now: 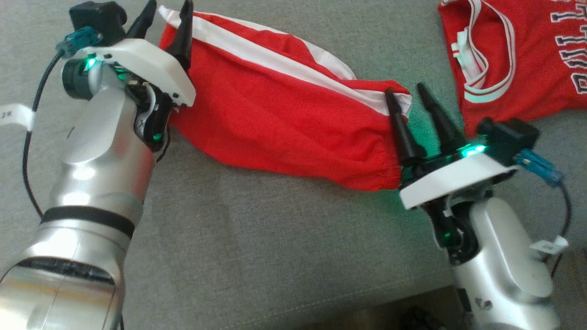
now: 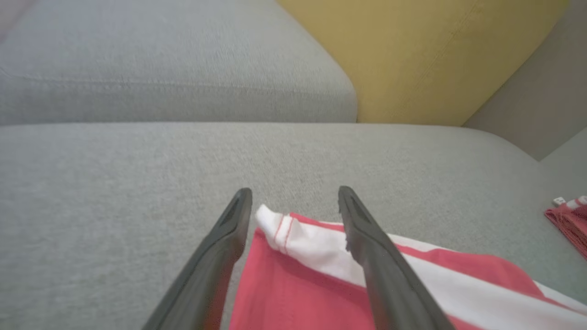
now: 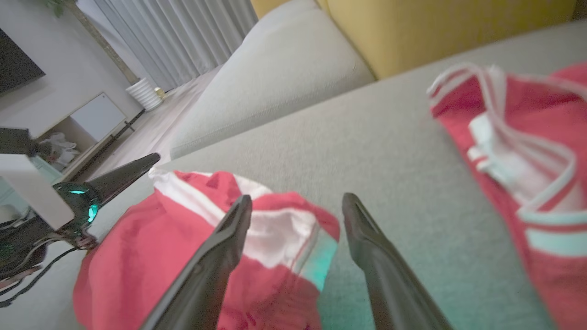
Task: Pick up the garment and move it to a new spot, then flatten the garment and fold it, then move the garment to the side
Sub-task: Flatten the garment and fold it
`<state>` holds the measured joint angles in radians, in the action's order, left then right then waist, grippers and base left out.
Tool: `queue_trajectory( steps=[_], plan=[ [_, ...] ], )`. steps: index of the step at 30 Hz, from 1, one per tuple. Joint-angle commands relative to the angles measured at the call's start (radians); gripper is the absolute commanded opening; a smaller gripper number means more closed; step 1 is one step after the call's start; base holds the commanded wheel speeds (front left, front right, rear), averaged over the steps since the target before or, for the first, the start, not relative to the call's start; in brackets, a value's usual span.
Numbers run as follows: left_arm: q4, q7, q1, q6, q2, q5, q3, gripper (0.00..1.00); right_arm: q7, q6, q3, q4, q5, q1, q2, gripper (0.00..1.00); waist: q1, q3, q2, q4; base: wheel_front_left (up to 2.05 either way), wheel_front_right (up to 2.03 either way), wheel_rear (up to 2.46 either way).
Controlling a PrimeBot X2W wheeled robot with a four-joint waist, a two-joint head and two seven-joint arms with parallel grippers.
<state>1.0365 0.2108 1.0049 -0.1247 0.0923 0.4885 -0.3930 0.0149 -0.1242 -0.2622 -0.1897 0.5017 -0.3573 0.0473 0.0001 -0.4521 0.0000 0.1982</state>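
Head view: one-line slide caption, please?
Open left end effector and open right end effector at opposite ends of the red shorts on the grey sofa, red jersey nearby.

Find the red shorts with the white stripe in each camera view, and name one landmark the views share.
Head view: the shorts stretch across the upper middle.
Left wrist view: bottom centre to bottom right, with the white-striped corner uppermost.
Right wrist view: lower left, bunched up.
Shared landmark: the red jersey, which lies to the right of the shorts in every view.
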Motion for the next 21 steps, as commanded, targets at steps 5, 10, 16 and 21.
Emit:
queue_trajectory(
  steps=[5, 10, 16, 21],
  plan=[
    [-0.174, 0.05, -0.066, 0.039, 0.062, -0.036, 0.048, 1.0, -0.044, -0.007, 0.055, 0.145, -0.149, 0.062, 0.003, 1.0, -0.0001, 0.056, 0.0, -0.048, 0.0, 0.0, 0.0],
    [-0.421, 0.051, -0.204, 0.114, 0.072, -0.094, 0.119, 1.0, -0.062, -0.007, 0.09, 0.206, -0.22, 0.087, 0.003, 1.0, -0.0001, 0.093, 0.0, -0.078, 0.0, 0.0, 0.0],
    [-0.733, 0.051, -0.44, 0.188, 0.077, -0.18, 0.183, 1.0, -0.051, -0.007, 0.129, 0.252, -0.301, 0.124, 0.003, 1.0, -0.0001, 0.147, 0.0, -0.121, 0.0, 0.0, 0.0],
    [-0.883, 0.051, -0.621, 0.249, 0.091, -0.236, 0.205, 1.0, -0.028, -0.007, 0.151, 0.266, -0.332, 0.169, 0.003, 1.0, -0.0001, 0.193, 0.0, -0.144, 0.0, 0.0, 0.0]
  ],
)
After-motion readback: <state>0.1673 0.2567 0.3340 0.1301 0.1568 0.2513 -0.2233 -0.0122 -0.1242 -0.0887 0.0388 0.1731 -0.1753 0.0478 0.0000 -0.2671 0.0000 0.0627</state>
